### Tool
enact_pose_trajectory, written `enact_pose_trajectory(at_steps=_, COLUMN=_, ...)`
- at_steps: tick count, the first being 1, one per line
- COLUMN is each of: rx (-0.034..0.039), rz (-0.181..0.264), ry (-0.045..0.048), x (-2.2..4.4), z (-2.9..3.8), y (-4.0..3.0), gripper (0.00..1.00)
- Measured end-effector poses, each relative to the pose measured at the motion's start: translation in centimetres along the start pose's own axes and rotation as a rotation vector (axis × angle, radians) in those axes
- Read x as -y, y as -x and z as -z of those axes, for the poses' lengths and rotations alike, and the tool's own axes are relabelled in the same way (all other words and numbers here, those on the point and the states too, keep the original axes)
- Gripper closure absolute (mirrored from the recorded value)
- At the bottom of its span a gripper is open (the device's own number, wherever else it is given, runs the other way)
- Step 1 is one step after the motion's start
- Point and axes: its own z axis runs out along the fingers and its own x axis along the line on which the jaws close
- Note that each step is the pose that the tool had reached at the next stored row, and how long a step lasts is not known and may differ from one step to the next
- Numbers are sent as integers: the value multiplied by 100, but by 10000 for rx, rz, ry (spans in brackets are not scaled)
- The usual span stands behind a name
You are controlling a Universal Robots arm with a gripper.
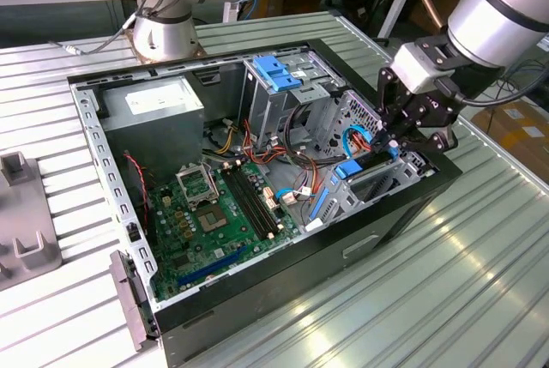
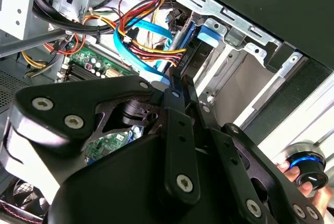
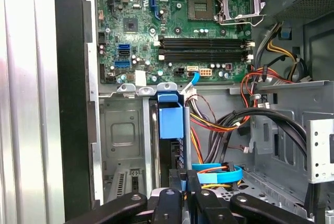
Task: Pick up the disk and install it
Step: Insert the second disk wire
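Gripper (image 1: 396, 141) is down in the case's (image 1: 257, 299) front corner, fingers pinched on the disk (image 3: 170, 122) standing in its bay.

**Little free room around the drive cage**

The tool (image 1: 396, 139) stands at the drive cage (image 1: 377, 181) near the front wall of the open computer case (image 1: 257, 299), on the exterior view's right. The disk (image 3: 170, 122) sits upright in a narrow slot, with metal walls close on both sides. Beside the slot, thick black cables (image 3: 250, 122) and a blue flat cable (image 3: 216, 174) cross the gap toward the tall drive bay (image 1: 283, 85). Over the motherboard (image 1: 214, 214) the space is open. The ribbed tabletop (image 1: 446, 282) outside the case is free.
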Motion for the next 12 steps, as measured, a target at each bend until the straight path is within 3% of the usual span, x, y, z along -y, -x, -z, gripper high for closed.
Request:
enact_pose_trajectory(at_steps=6, rx=-4, rz=2, ry=-1, x=-26, z=-5, y=-1, gripper=84)
enact_pose_trajectory(at_steps=12, rx=-4, rz=1, ry=-1, x=-27, z=-61, y=-10, gripper=84)
